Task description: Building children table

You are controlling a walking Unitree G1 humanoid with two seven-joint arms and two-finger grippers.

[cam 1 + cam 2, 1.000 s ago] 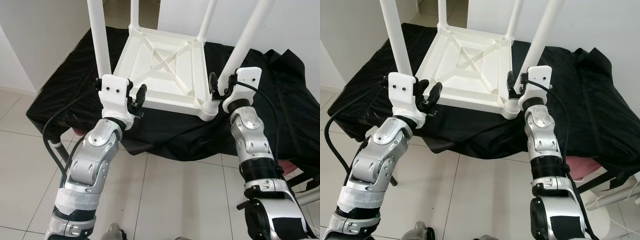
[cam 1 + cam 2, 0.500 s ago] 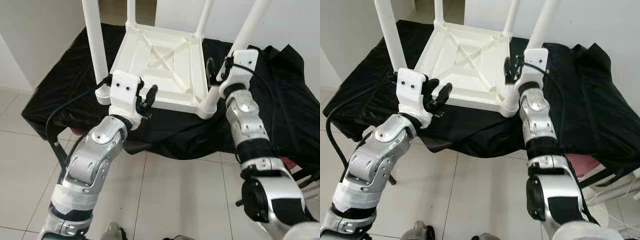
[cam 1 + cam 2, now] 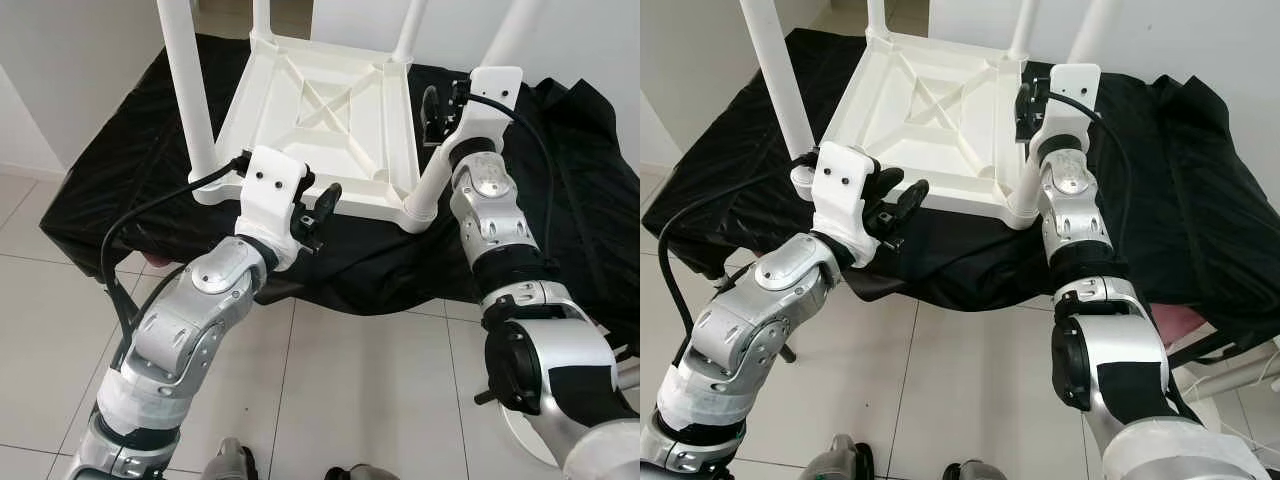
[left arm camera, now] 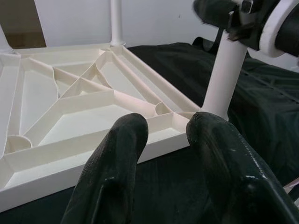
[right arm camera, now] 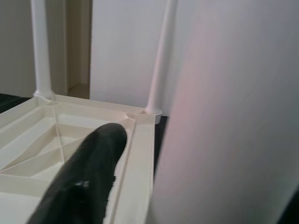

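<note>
Upturned white table point(image 3: 320, 120) lay legs-up on the black cloth point(image 3: 130, 170).
Right gripper point(image 3: 438, 105) hugged the near right leg point(image 3: 436, 170), fingers around it; left gripper point(image 3: 315, 205) hovered spread by the near edge.

The left arm is bent at the elbow and reached forward and inward, its white wrist housing tilted up. The left gripper point(image 3: 313, 205) is held with its two black fingers point(image 4: 117, 158) parted (a clear gap is seen between them from the wrist camera), nothing between them. The right arm is extended straight ahead, forearm raised steeply. The right gripper point(image 3: 436, 103) is carried high; it is parted around the table leg.
</note>
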